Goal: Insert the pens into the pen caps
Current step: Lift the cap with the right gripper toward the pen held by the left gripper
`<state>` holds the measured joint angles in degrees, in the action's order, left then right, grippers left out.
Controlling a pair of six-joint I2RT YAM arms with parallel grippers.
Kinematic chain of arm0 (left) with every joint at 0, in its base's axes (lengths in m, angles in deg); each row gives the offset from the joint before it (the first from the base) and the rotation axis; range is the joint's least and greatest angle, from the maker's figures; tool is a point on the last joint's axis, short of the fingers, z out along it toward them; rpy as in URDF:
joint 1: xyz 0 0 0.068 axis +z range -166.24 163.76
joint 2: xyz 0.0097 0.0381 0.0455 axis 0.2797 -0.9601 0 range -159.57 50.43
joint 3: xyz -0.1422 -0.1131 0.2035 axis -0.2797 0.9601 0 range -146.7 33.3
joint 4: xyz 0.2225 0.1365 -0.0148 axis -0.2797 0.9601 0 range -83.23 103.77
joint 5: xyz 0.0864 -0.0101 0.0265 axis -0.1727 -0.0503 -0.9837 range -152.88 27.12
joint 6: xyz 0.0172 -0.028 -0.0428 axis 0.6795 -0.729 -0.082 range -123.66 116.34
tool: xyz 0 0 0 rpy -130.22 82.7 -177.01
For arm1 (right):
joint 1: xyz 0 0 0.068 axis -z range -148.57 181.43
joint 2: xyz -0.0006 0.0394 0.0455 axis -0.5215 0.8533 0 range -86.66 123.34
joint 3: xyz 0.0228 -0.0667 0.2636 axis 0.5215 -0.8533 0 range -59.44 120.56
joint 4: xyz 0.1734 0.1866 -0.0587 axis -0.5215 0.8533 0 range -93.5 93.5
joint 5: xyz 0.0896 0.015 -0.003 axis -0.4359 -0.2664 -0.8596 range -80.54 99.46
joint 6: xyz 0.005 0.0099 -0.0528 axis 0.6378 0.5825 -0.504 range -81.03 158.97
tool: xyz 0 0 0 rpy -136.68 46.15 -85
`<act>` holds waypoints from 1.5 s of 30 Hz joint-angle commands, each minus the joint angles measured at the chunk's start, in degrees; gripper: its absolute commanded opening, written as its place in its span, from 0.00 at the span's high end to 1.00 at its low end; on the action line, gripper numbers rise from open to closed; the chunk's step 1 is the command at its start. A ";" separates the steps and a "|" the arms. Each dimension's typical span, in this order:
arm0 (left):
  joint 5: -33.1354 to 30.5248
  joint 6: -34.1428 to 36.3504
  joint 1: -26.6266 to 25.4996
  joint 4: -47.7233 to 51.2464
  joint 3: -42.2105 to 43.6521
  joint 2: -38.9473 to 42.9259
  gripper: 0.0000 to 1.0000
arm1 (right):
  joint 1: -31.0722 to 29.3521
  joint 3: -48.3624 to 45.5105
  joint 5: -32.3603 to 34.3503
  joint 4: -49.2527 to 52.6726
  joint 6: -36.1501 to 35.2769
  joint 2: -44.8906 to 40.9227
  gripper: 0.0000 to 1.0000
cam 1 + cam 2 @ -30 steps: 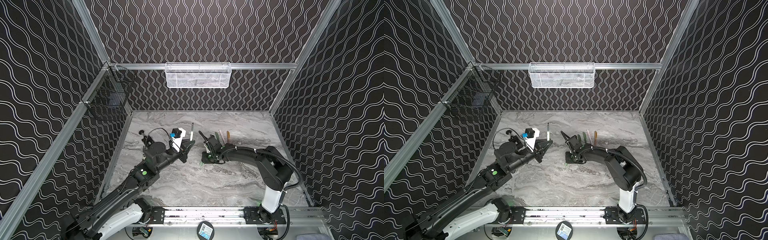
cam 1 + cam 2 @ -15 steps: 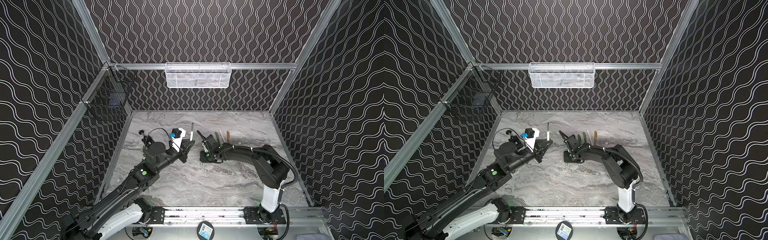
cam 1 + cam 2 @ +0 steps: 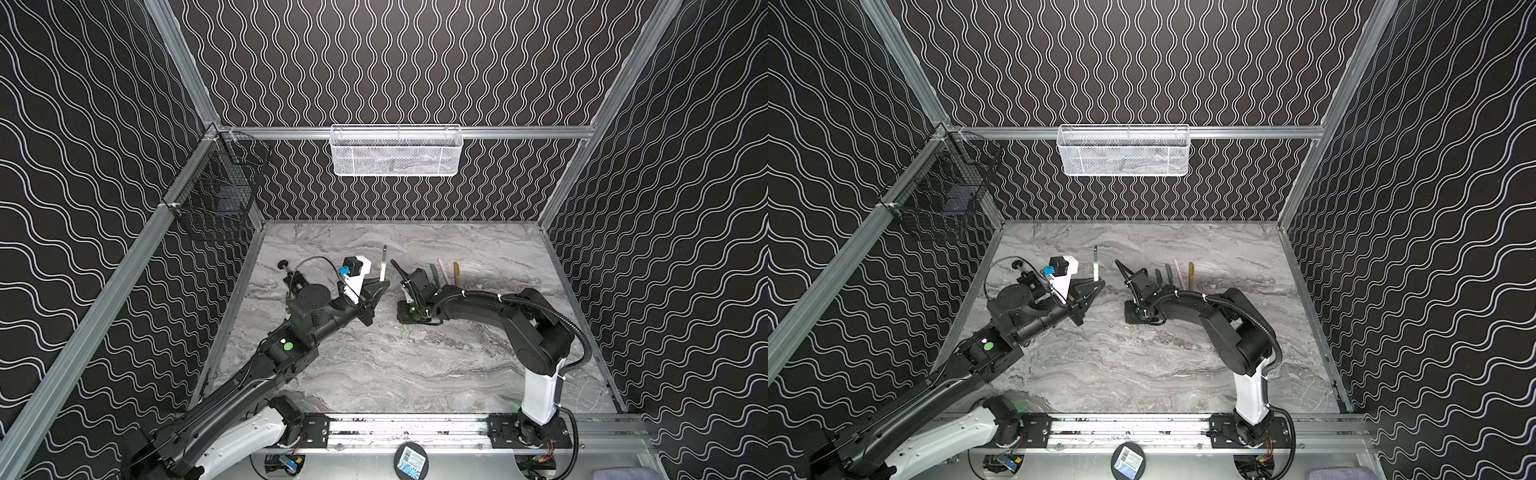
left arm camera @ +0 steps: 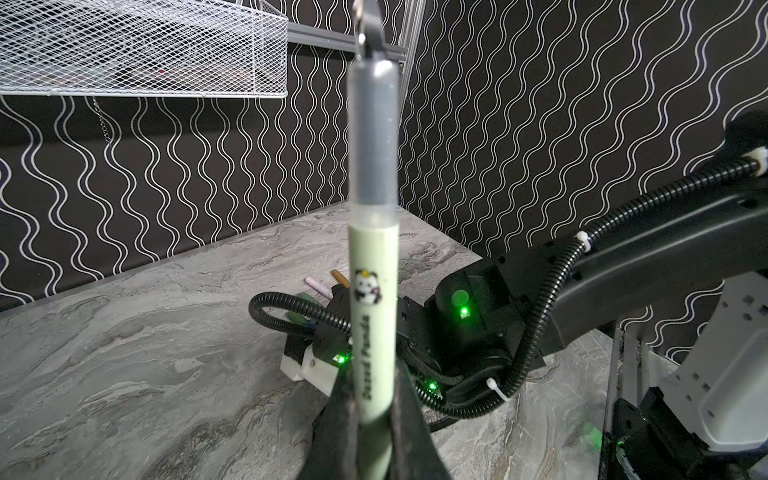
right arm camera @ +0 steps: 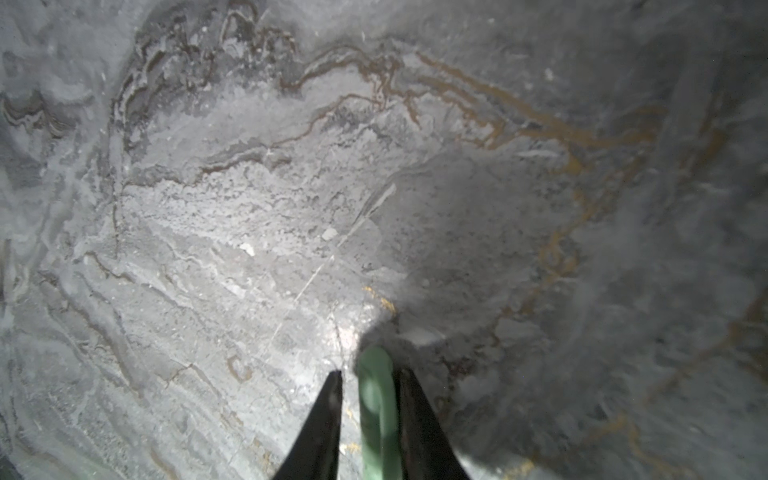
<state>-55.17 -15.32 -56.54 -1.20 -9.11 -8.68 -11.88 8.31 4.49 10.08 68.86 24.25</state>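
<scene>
Pen (image 4: pixel 374 291) stood tip-up, pinched by the left gripper (image 4: pixel 374 386). The right gripper (image 5: pixel 370 372) sat around the pale green cap (image 5: pixel 376 411) at the table (image 5: pixel 208 208); squeezing or not, I could not tell. It needed a firm grab, then hole lined to tip.

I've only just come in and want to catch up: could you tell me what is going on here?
The robot is capping pens. The left gripper is shut on a pale green pen, holding it upright, dark tip up. The right gripper points down close to the table with a pale green cap between its fingers; whether it grips is unclear. Pen and cap are not yet joined. Farther back, four other pens lie side by side.
</scene>
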 commanded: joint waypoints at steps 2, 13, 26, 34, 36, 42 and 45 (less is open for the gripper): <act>0.23 0.41 0.08 -1.36 -0.74 -0.21 1.00 | -0.69 0.20 1.60 3.84 -0.23 0.05 0.74; 0.21 0.68 0.03 -1.26 -0.83 -0.41 1.00 | -0.84 -1.08 4.88 3.02 0.06 -1.84 0.89; 1.21 1.03 -0.01 -2.22 -0.53 -1.84 1.00 | -0.65 -17.86 9.20 -20.80 -3.36 -31.89 0.95; 5.22 0.60 -0.06 -3.56 -0.48 -3.72 1.00 | -0.66 -24.21 13.73 -40.69 -11.76 -48.84 0.97; 6.71 0.37 -0.18 -4.56 0.03 -3.99 1.00 | -0.70 -24.55 13.74 -44.53 -13.18 -50.97 0.98; 10.27 1.41 -1.85 -3.73 -0.92 -5.85 1.00 | -0.74 -21.97 10.18 -53.11 -15.40 -51.92 0.98; 10.73 1.81 -2.42 -3.08 -1.35 -6.47 1.00 | -0.86 -19.75 6.79 -55.09 -13.93 -50.46 0.98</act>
<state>-46.27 -14.97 -58.63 -3.06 -9.59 -14.71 -12.62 -12.94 14.92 -38.53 54.87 -26.94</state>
